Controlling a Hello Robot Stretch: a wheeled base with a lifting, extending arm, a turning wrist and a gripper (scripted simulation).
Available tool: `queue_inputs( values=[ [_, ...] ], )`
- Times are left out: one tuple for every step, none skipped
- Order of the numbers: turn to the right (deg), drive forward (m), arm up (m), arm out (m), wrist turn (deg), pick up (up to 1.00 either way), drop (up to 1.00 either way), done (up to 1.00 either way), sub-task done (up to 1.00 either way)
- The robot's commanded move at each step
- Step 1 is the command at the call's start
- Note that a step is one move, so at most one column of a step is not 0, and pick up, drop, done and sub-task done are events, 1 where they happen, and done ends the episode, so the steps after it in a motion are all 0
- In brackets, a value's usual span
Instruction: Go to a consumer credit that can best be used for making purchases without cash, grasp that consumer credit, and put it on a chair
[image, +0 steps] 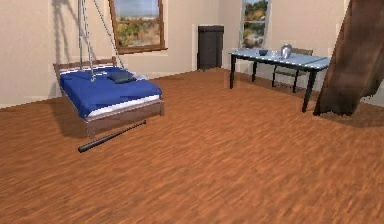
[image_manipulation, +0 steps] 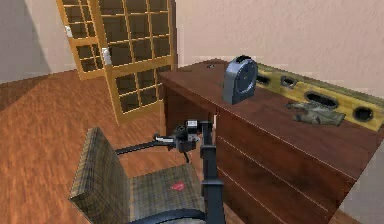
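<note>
- One small red speck (image_manipulation: 178, 186) on the seat of the plaid chair (image_manipulation: 108, 182), too small to name as a card. Lower in the arm side view than the end effector (image_manipulation: 165, 141) and apart from it.
- Cannot tell how far open the end effector is, nor whether it has hold of anything, with chair and floor behind its fingers.
- Right part of the seat covered by the dark arm (image_manipulation: 210, 185); chair's lower part cut off by the bottom edge.
- Just beside the chair, a wooden table (image_manipulation: 270, 170), its far right end cut off. Carries a dark blue round thing (image_manipulation: 240, 80) and a greenish lump (image_manipulation: 316, 110) that is hard to make out.
- Beyond the chair, a glass-paned door (image_manipulation: 120, 50).
- In the forward view:
  - a bed (image: 105, 92) with a blue cover, and a dark bar (image: 112, 135) on the floor near it;
  - a blue-topped table (image: 300, 60) with a second chair (image: 292, 70) behind it;
  - a dark cabinet (image: 210, 47) between two windows (image: 138, 24);
  - a brown drape (image: 352, 60) at the right edge.
</note>
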Motion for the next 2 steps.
queue_inputs(
  values=[
    [0.0, 0.0, 0.0, -0.08, 0.0, 0.0, 0.0, 0.0, 0.0],
    [0.0, 0.0, 0.0, 0.0, 0.0, 0.0, 0.0, 1.0, 0.0]
  ],
)
